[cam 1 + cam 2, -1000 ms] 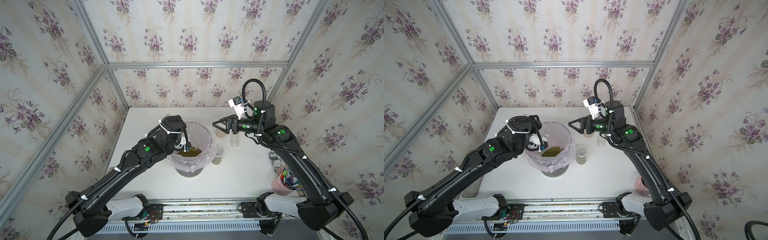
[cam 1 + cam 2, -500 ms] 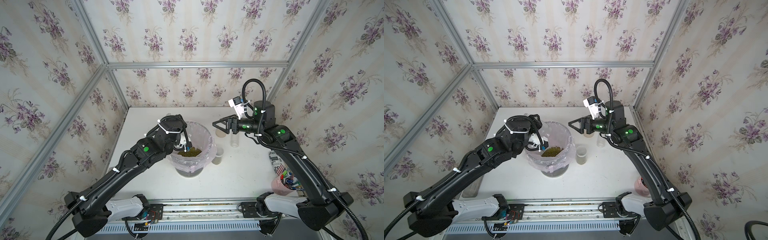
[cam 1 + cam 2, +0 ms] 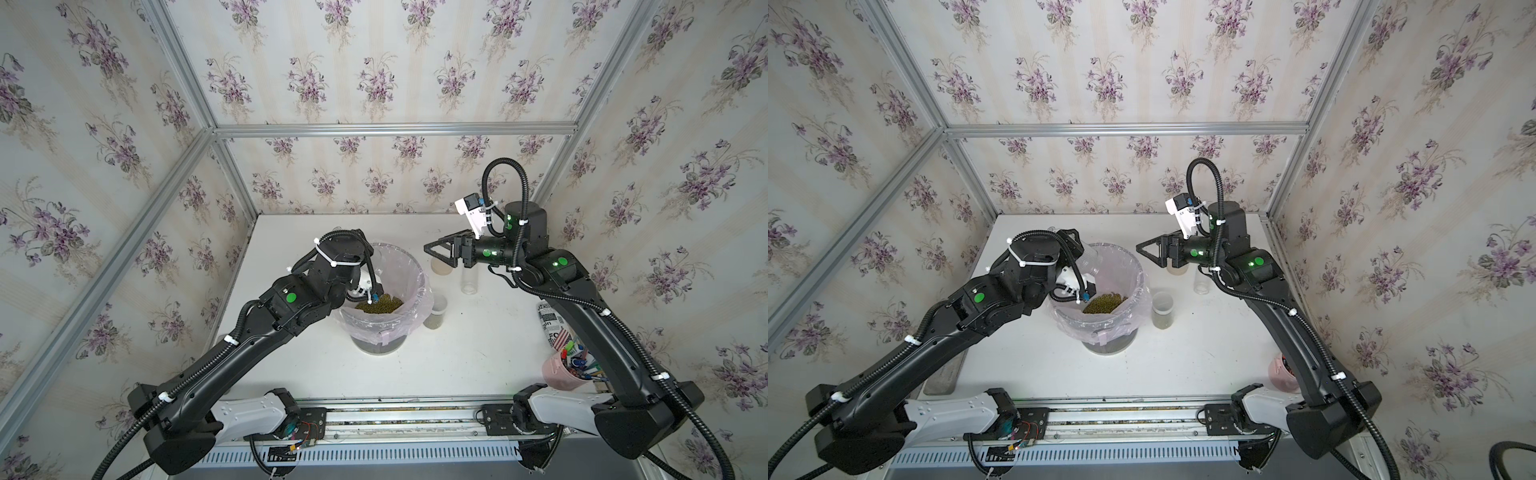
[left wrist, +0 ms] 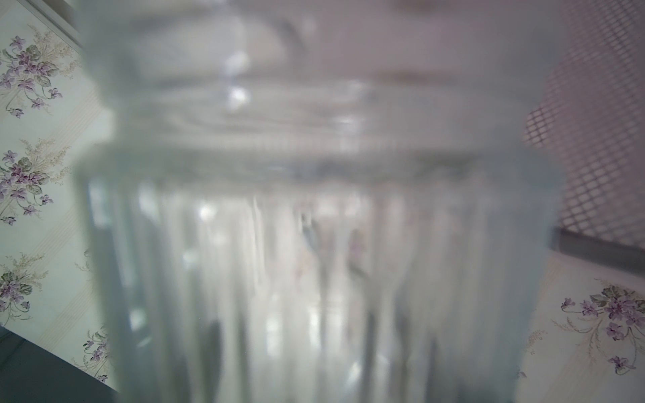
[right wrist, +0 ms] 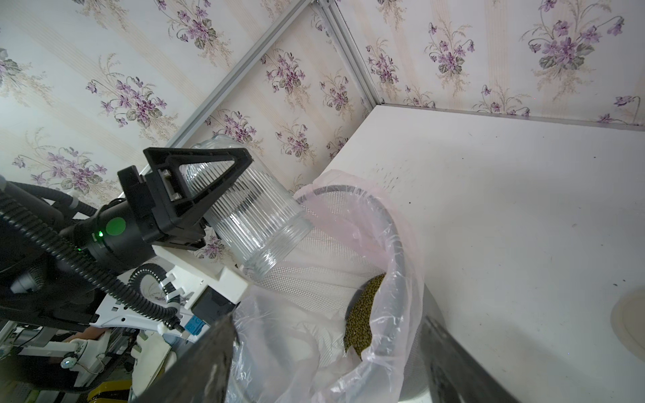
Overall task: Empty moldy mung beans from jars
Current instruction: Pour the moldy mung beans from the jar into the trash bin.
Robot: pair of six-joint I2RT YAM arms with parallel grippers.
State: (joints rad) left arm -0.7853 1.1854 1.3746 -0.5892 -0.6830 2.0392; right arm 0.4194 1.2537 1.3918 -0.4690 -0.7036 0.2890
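In both top views your left gripper (image 3: pixel 1076 246) hangs over the bin (image 3: pixel 1139 270), on the left arm's side of it, wrist rolled so that the ribbed jar (image 3: pixel 1090 262) it clamps tips mouth-down into the bin; the mung beans (image 3: pixel 380 303) lie heaped inside the bin; a small jar (image 3: pixel 436 312) with beans in its bottom stands just beside the bin, a tall jar (image 3: pixel 470 279) a little beyond; your right gripper (image 3: pixel 435 249) hovers near the bin's rim on the right arm's side, jaws apart, holding nothing.

In the left wrist view the jar fills the frame, blurred, and looks empty.

In the right wrist view the jaws pinch the jar across its ribbed wall, towards its base; judge it light now, but rigid, slick and breakable; the ribs should help the grip; take the other jars likewise, around the wall.
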